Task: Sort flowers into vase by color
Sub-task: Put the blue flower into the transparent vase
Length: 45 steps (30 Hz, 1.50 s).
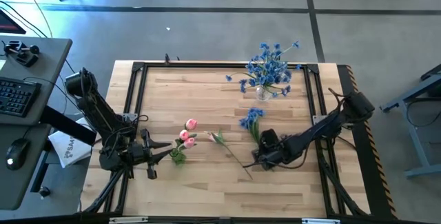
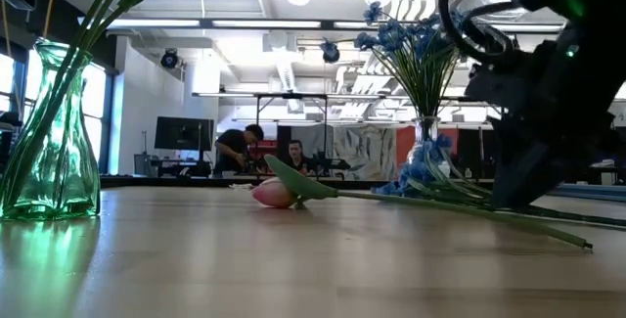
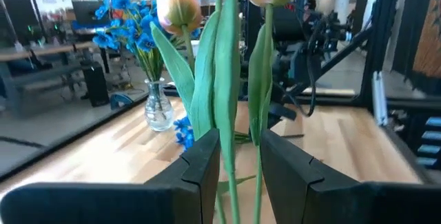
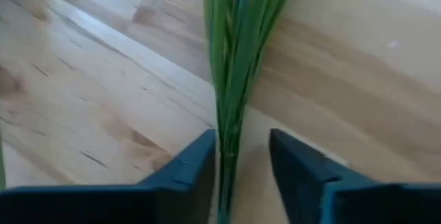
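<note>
Three pink flowers (image 1: 187, 133) stand in a green glass vase (image 2: 49, 142) at the table's left. My left gripper (image 3: 241, 162) is level and part open around their stems above the vase's rim. One more pink flower (image 2: 274, 193) lies flat mid-table. A spray of blue flowers (image 1: 251, 119) lies on the table to its right. My right gripper (image 4: 242, 162) slants down over the blue spray's green stems (image 4: 231, 79) and is open, one finger on each side. I cannot tell if a finger touches them. My left gripper has the pink flowers' stems and long leaves (image 3: 227, 134) loose between its two fingers. The fingers come in level from the table's left and lie across the upright stems. The stems' lower ends stand in the green vase, which rests on the table.
A clear vase (image 1: 264, 92) holding a bunch of blue flowers (image 2: 411, 44) stands at the far middle-right. Black frame rails (image 1: 138, 69) border the tabletop. A desk with a keyboard (image 1: 17, 93) stands off the left side. People (image 2: 235, 147) sit in the room beyond.
</note>
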Each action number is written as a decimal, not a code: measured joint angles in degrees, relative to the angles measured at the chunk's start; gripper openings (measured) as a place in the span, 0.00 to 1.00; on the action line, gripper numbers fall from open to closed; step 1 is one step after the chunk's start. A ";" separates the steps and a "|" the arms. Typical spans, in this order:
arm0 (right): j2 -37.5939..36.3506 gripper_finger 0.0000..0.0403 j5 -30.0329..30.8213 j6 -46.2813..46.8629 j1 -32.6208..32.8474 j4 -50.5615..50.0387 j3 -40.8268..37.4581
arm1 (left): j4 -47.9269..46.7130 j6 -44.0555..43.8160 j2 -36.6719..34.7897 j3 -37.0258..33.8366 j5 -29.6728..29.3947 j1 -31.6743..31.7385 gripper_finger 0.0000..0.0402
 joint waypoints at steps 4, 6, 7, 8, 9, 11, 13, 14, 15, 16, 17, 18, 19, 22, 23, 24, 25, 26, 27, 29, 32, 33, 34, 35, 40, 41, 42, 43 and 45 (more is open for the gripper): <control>-0.21 0.44 -1.65 -2.83 -1.90 -3.32 3.27 | -0.03 4.58 0.00 0.00 -0.23 1.45 0.23; 0.30 0.47 -2.35 -4.89 -3.30 -3.29 3.60 | -0.04 6.89 0.00 0.00 -0.24 2.36 0.23; 0.75 0.47 -3.05 -6.06 -3.99 -2.36 3.70 | -0.03 8.08 0.00 -0.01 -0.24 2.83 0.23; 1.13 0.47 -3.74 -7.43 -4.70 -1.34 3.78 | -0.03 9.51 0.00 0.00 -0.24 3.32 0.23; 1.48 0.46 -4.65 -8.65 -5.42 -0.67 3.81 | -0.02 10.84 0.00 0.00 -0.24 3.90 0.23; 2.50 0.44 -6.36 -10.78 -6.81 0.47 3.82 | -0.02 13.68 0.00 0.00 -0.24 5.04 0.23; 3.09 0.39 -7.58 -12.56 -7.84 0.94 3.90 | 0.02 16.38 0.00 -0.02 -0.26 6.41 0.23; 3.28 0.36 -7.89 -13.35 -8.21 1.06 3.94 | 0.12 17.55 0.00 0.00 -0.26 7.09 0.23; 3.47 0.33 -8.03 -13.73 -8.40 1.03 3.97 | 0.17 18.60 0.00 -0.01 -0.39 7.75 0.23; 3.54 0.29 -8.07 -13.85 -8.45 0.87 3.97 | 0.32 19.52 -0.02 -0.02 -0.44 8.34 0.23; 3.58 0.24 -8.06 -13.84 -8.45 0.80 3.97 | 0.48 20.25 -0.02 -0.02 -0.44 8.79 0.23; 3.60 0.19 -7.99 -13.84 -8.45 0.76 3.97 | 0.50 20.68 -0.02 -0.02 -0.52 9.11 0.23; 3.62 0.14 -7.66 -13.84 -8.09 0.77 3.96 | 0.57 20.85 -0.02 -0.02 -0.61 9.27 0.23; 3.76 0.03 -4.40 -13.82 -5.78 1.22 3.91 | 1.56 20.92 -0.13 -0.02 -0.70 8.24 0.23; 3.85 0.03 -3.00 -13.24 -4.70 1.54 3.86 | 1.76 20.99 -0.39 -0.02 -0.70 7.44 0.23; 3.91 0.04 -1.86 -12.71 -3.50 2.27 3.81 | 1.76 21.02 -0.69 0.06 -1.11 6.59 0.23; 3.95 0.04 -0.85 -12.53 -2.23 3.72 3.73 | 1.75 21.15 -0.93 0.34 -2.06 5.57 0.23; 3.97 0.03 1.04 -12.71 -0.86 5.81 3.73 | 1.78 21.50 -1.12 0.81 -3.22 4.52 0.23; 3.97 0.02 3.56 -13.57 0.44 8.61 3.62 | 1.77 22.04 -1.36 1.28 -4.27 3.47 0.23; 3.95 0.01 9.30 -16.56 2.74 16.19 2.86 | 1.81 22.92 -1.75 2.24 -5.46 1.46 0.23; 3.95 0.01 15.29 -26.14 4.83 27.46 2.01 | 1.78 23.51 -1.99 3.42 -5.53 -0.76 0.23; 3.95 0.01 16.58 -30.32 5.18 31.63 2.01 | 1.77 23.53 -1.99 3.78 -5.42 -1.24 0.23; 3.95 0.01 17.45 -35.63 5.34 36.17 2.01 | 1.75 23.57 -1.99 4.06 -5.12 -1.63 0.23; 3.95 0.01 17.54 -41.10 5.38 40.85 2.01 | 1.75 23.88 -1.99 4.35 -4.56 -2.00 0.23; 3.88 0.01 13.37 -71.24 5.23 65.55 2.01 | 1.64 26.94 -1.99 5.94 2.39 -2.90 0.23; 3.86 0.01 11.83 -76.61 5.25 70.09 2.01 | 1.65 27.70 -1.99 6.38 4.59 -2.90 0.23; 3.86 0.01 9.97 -81.79 5.28 74.54 2.01 | 1.66 28.29 -1.99 6.79 6.77 -2.90 0.23; 3.86 0.01 8.15 -86.53 5.28 78.78 2.01 | 1.65 28.66 -1.99 7.20 8.86 -2.85 0.23; 3.86 0.01 4.22 -95.01 5.28 86.60 2.01 | 1.63 29.42 -1.98 7.97 13.60 -2.49 0.23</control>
